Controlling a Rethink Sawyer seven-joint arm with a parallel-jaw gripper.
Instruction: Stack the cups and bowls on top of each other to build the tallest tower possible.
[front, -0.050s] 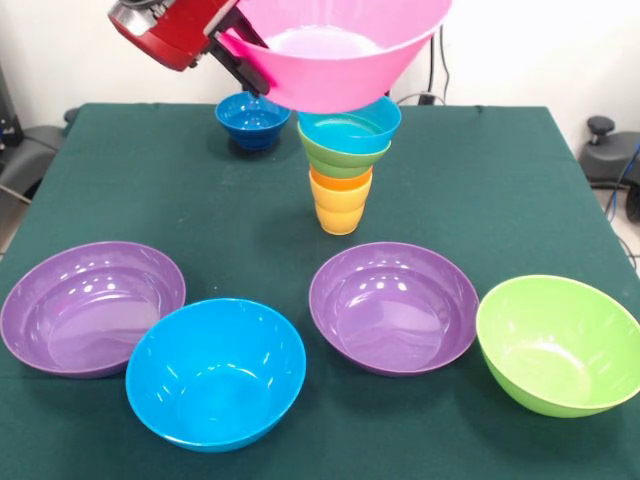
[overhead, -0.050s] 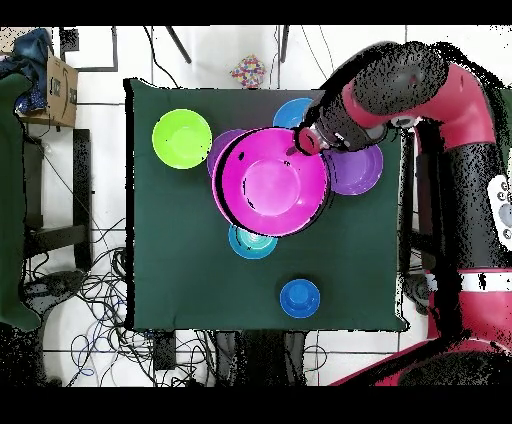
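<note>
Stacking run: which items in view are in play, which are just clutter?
In play: pink bowl in gripper; tower; small dark blue bowl; two purple bowls, blue bowl, green bowl.
Clutter: cardboard box, floor cables.

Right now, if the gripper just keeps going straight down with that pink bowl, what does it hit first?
Probably the light blue bowl topping the tower: the pink bowl in the gripper hangs just above it, though the overhead view suggests it sits off-centre.

Pink bowl (front, -0.050s: 340, 50) glossy magenta-pink. Tower (front, -0.050s: 345, 165): light blue, green, orange, yellow-orange bands. Small bowl (front, -0.050s: 252, 118) dark blue. Large bowls: two purple (front, -0.050s: 90, 305) (front, -0.050s: 393, 305), one blue (front, -0.050s: 215, 372), one lime green (front, -0.050s: 560, 343). Tablecloth (front, -0.050s: 480, 200) dark green. Arm (front, -0.050s: 175, 30) red and black.
</note>
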